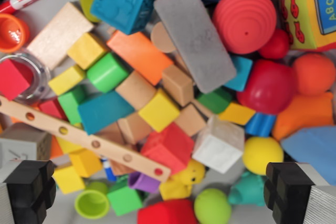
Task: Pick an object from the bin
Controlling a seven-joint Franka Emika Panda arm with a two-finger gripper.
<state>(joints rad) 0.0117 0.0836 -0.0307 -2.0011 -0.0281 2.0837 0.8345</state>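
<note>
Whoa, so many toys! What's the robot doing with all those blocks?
A robot arm is looking straight down into a bin packed with toys. Its gripper is open, one black finger at each bottom corner of the wrist view, and it holds nothing yet. Between the fingers lie a wooden strip with holes, a red block and a white cube. A long gray block sits on top of the pile. Nothing has been picked so far.

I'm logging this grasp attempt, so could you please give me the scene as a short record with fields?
view: wrist camera looking down into the bin
gripper: open, fingers at both lower corners, holding nothing
contents: dense pile of coloured blocks and toys
centre: grey block lying on top of the pile
below gripper: perforated wooden strip, red block, white block
upper right: ridged red dome
</note>
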